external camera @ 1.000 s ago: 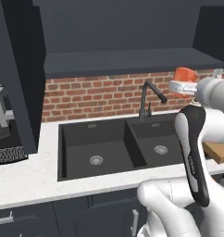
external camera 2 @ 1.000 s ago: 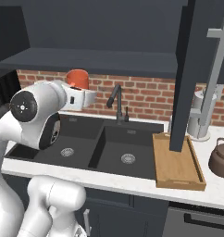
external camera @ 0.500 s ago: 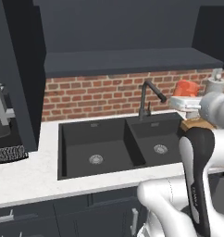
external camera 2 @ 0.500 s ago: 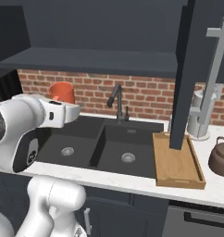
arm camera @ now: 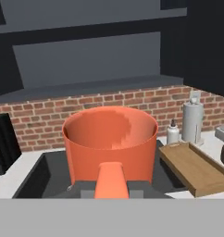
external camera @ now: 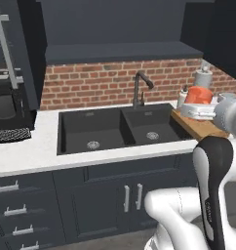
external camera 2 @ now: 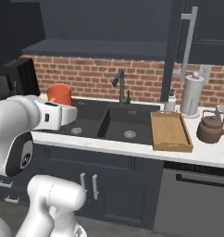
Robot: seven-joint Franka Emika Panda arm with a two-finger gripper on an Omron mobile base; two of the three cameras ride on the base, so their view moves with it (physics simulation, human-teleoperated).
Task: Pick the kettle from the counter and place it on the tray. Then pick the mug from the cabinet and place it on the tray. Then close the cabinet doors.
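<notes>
The cabinet doors (external camera 2: 178,41) hang open above the counter (external camera 2: 211,155), and closing them looks like the last job. On the counter right of the sink (external camera 2: 109,125) the tray (external camera 2: 169,132) lies bare, with the kettle (external camera 2: 211,129) on the stone beside it, further right, not on the wood. The mug (arm camera: 110,143) rides in the gripper (arm camera: 111,187), which is clamped on it, up in front of the sink. The mug step is in hand; next it must travel right and come down on the tray.

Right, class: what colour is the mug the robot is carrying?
Orange-red, inside and out. The mug shows best in the hand view.
</notes>
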